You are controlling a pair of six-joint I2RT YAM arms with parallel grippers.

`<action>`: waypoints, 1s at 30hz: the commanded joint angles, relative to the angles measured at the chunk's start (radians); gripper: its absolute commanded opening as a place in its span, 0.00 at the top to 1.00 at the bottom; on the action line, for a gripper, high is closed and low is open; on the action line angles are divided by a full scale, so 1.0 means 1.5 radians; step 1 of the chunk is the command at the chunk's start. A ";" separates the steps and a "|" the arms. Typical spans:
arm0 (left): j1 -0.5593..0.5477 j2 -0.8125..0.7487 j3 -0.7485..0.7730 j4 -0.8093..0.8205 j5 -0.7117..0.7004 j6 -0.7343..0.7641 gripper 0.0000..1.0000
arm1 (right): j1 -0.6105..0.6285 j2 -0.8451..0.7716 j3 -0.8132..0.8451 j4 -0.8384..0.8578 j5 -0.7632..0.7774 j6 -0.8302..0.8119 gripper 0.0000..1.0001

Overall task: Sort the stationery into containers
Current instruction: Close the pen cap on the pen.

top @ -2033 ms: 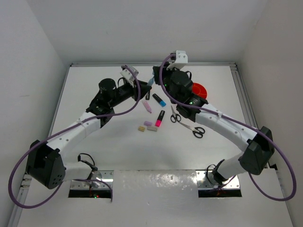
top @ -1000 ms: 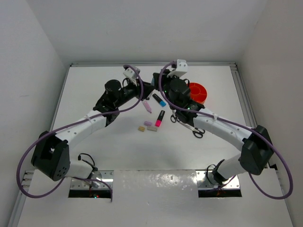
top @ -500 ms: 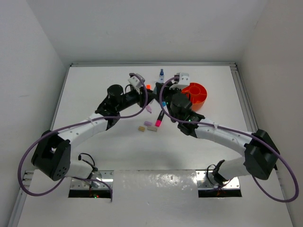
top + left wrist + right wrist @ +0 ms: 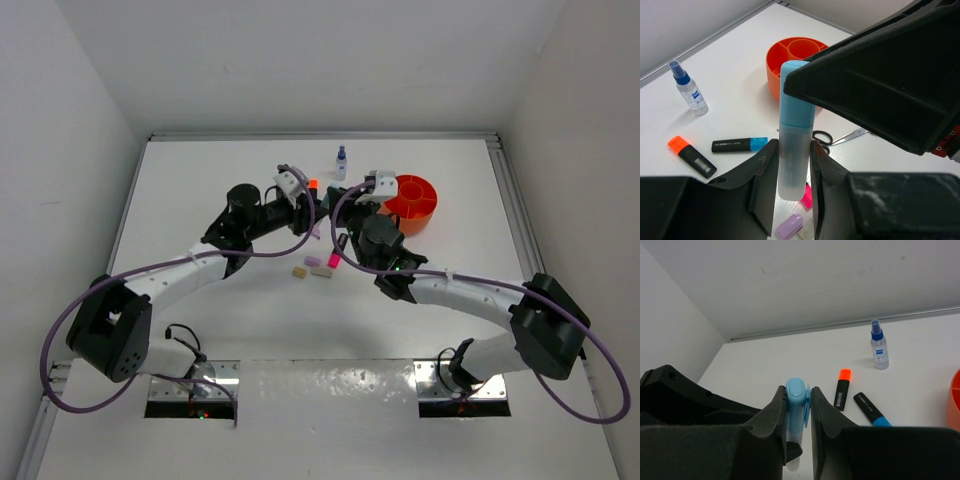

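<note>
A marker with a light blue cap and a clear barrel [image 4: 794, 145] stands upright between both grippers above the table. My left gripper [image 4: 793, 150] is shut on its barrel. My right gripper [image 4: 798, 390] is shut on its cap [image 4: 796, 412]. In the top view the two grippers meet at mid table, left [image 4: 316, 205] and right [image 4: 337, 207]. The round orange tub [image 4: 413, 200] stands just right of them and also shows in the left wrist view [image 4: 777, 80].
On the table lie a blue-capped bottle [image 4: 341, 161], an orange-capped marker [image 4: 842, 388], a blue-capped black marker [image 4: 871, 410], a pink-capped marker [image 4: 335, 257], a lilac marker [image 4: 790, 226], small erasers [image 4: 299, 271] and scissors [image 4: 840, 136].
Both wrists have drawn back toward the near side and come together. The right gripper now grips the cap of the marker held by the left. The bottle and tub have come more fully into view.
</note>
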 commanded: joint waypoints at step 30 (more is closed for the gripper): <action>0.023 -0.057 0.005 0.212 -0.027 0.045 1.00 | 0.074 0.063 -0.054 -0.172 -0.119 0.021 1.00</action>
